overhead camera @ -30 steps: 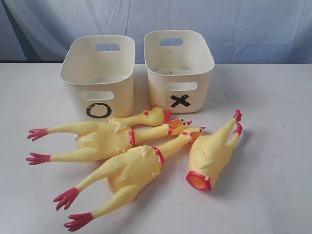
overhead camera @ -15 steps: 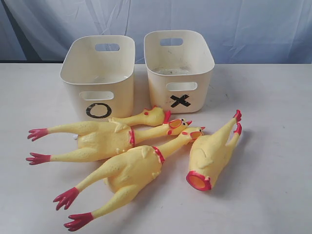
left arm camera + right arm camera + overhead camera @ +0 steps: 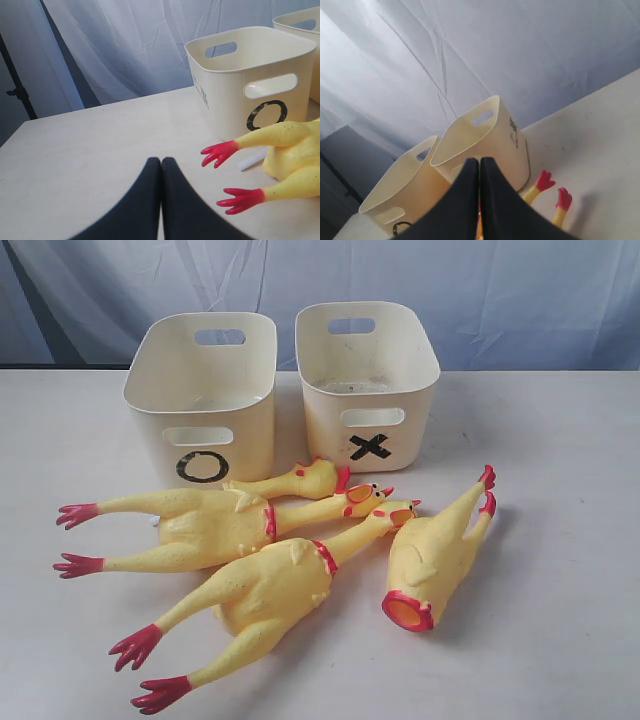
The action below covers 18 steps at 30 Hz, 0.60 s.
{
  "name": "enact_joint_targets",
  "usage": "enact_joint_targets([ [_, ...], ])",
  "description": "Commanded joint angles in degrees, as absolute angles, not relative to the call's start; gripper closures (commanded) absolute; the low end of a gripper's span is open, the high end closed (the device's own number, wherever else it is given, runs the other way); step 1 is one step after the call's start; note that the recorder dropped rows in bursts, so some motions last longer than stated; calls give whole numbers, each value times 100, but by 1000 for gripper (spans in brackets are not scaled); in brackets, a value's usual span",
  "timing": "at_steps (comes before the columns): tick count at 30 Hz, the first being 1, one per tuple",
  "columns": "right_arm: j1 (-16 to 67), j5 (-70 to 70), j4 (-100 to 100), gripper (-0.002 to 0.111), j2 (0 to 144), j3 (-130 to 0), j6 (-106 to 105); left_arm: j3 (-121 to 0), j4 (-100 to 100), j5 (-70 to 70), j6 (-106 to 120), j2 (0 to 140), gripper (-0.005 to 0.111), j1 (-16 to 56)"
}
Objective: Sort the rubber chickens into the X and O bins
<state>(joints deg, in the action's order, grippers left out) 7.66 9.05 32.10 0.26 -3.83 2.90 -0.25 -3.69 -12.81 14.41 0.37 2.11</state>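
Two cream bins stand side by side at the back of the table: the O bin (image 3: 205, 400) on the left, the X bin (image 3: 367, 380) on the right. In front of them lie two whole rubber chickens (image 3: 205, 525) (image 3: 265, 590), a head-and-neck piece (image 3: 300, 480) and a headless body (image 3: 432, 555). Neither arm shows in the exterior view. My left gripper (image 3: 161, 161) is shut and empty, hovering off the red feet (image 3: 220, 152) beside the O bin (image 3: 255, 75). My right gripper (image 3: 479, 161) is shut and empty, facing the X bin (image 3: 490, 137), with red feet (image 3: 544, 181) beside it.
A pale blue cloth hangs behind the table (image 3: 560, 440). A white stick (image 3: 252, 160) pokes out from under the chicken near the O bin. A dark stand (image 3: 15, 90) sits off the table's far left edge.
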Motion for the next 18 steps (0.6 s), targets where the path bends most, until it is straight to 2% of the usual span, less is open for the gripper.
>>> enact_joint_targets([
  [1, 750, 1679, 3092, 107, 473, -1160, -295, 0, -374, -1235, 1411, 0, 107, 228],
  [8, 750, 3309, 3082, 107, 2218, -2793, -1617, 0, -374, -1235, 1411, 0, 107, 228],
  [18, 750, 4431, 2987, 107, 4516, -4414, -2333, 0, -374, -1235, 1411, 0, 107, 228],
])
